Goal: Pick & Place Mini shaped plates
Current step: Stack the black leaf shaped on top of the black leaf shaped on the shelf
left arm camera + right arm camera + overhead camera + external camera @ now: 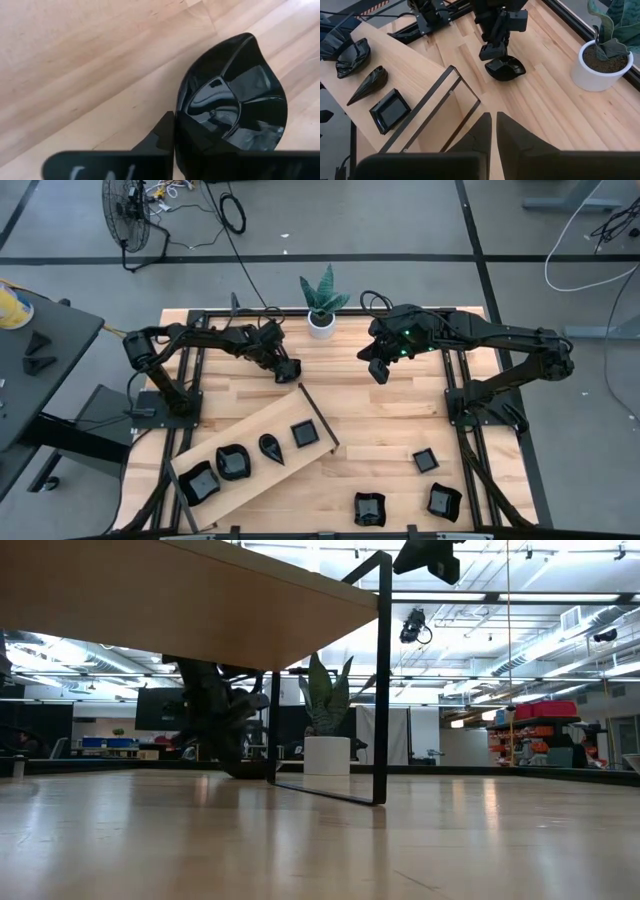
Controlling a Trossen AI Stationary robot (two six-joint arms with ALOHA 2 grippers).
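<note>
A: How far along were you?

B: You had four mini shaped plates (258,456) sitting on the wooden board (230,438), and three loose on the table (400,420) near its front right. Your left hand (287,370) was clamped on an eighth, a rounded black plate (505,68), just beside the board's far corner.

A: And the right hand (379,370)?

B: It hung above the table near the plant pot (321,323), fingers narrow, holding nothing. By my judgement, roughly half was left.

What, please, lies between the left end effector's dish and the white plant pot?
Only bare table: in the right wrist view nothing sits between the round black dish at the left end effector and the pot.
</note>
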